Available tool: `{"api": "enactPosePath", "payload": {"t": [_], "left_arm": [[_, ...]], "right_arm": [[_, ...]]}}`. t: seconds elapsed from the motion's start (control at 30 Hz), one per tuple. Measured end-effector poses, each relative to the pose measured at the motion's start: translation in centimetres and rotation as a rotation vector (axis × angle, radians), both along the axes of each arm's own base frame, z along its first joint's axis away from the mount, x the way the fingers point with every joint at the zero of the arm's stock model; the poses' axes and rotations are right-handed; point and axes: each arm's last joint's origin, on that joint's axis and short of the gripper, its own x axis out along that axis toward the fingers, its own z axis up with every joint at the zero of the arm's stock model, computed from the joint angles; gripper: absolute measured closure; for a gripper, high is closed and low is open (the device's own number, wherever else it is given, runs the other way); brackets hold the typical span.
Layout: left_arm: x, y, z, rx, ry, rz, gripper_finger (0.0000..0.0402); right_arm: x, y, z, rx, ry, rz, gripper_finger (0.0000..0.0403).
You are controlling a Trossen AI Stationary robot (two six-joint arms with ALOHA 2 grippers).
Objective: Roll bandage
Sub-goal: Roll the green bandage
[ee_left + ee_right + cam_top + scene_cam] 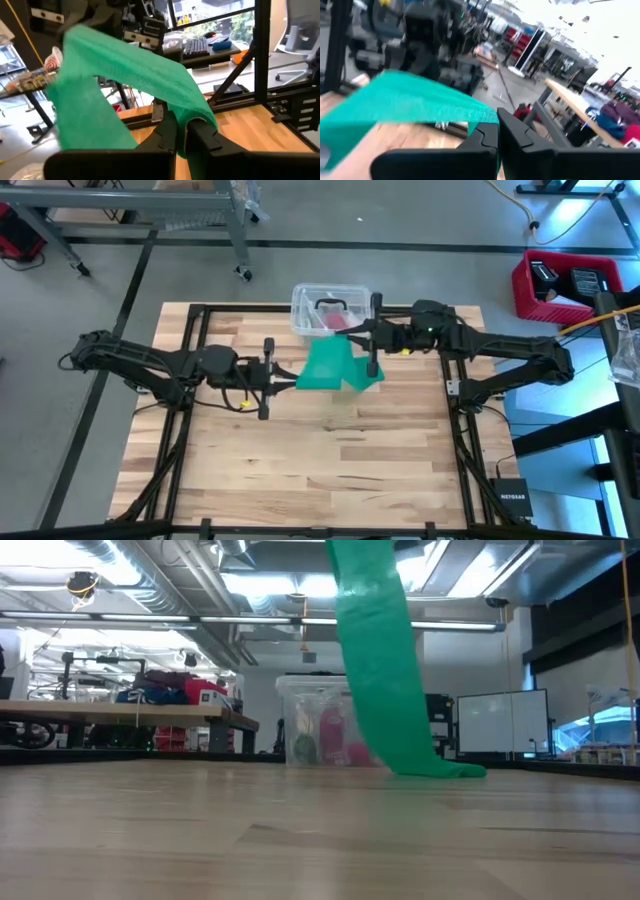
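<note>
1. High view: The green bandage point(338, 366) sits in the middle of the wooden counter point(310, 470), held up between the two arms. The left end effector point(283, 374) comes in from the left and is clamped on the bandage's left edge. The right end effector point(372, 350) comes in from the right and is clamped on the bandage's right side. A clear tub point(330, 308) with a pink thing inside stands just behind the bandage, near the back edge of the counter. A red bin point(566, 282) sits on the floor, well apart to the right.

2. Low view: The bandage point(380, 670) hangs down from above like a long green strip. Its bottom end lies bunched on the counter point(320, 840). The clear tub point(318, 720) stands behind it.

3. Left wrist view: The left end effector point(181, 131) has its two dark fingers together, pinching one end of the bandage point(125, 75). The cloth stretches away from the fingers toward the other arm and also hangs down in a wide fold.

4. Right wrist view: The right end effector point(498, 131) has its fingers pressed together on the edge of the bandage point(405, 102). The green cloth spreads away from the fingers, above the counter.
</note>
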Motion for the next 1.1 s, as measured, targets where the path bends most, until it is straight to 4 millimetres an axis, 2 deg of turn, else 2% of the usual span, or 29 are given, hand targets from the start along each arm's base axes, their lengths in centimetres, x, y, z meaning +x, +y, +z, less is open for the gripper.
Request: {"api": "enactPosePath", "payload": {"t": [0.2, 0.33, 0.43, 0.67, 0.8, 0.97, 1.1], "left_arm": [[-0.3, 0.0, 0.2, 0.007, -0.005, 0.007, 0.0391], [-0.4, 0.5, -0.4, -0.008, 0.061, 0.065, 0.0391], [0.1, 0.9, -0.8, -0.015, 0.074, 0.078, 0.0391], [0.6, 0.4, -0.1, -0.005, -0.025, -0.069, 0.0391], [0.6, 0.3, -0.1, -0.032, -0.021, -0.082, 0.0391], [0.6, 0.1, 0.3, -0.052, -0.067, -0.155, 0.0391], [0.3, 0.1, 0.9, -0.053, -0.115, -0.173, 0.0391]], "right_arm": [[-0.3, -0.1, -0.6, -0.017, 0.077, -0.067, 0.04], [-1.7, 0.1, 1.1, -0.038, -0.021, -0.039, 0.0401], [-1.9, 0.3, 1.7, -0.049, -0.078, -0.001, 0.0401], [0.3, -0.3, -0.2, -0.046, 0.002, -0.004, 0.04], [1.6, -0.5, -1.2, -0.079, 0.037, -0.004, 0.04], [2.5, -0.6, -1.4, -0.121, 0.006, 0.003, 0.0399], [2.5, -0.8, -1.9, -0.114, 0.046, -0.005, 0.0399]]}}
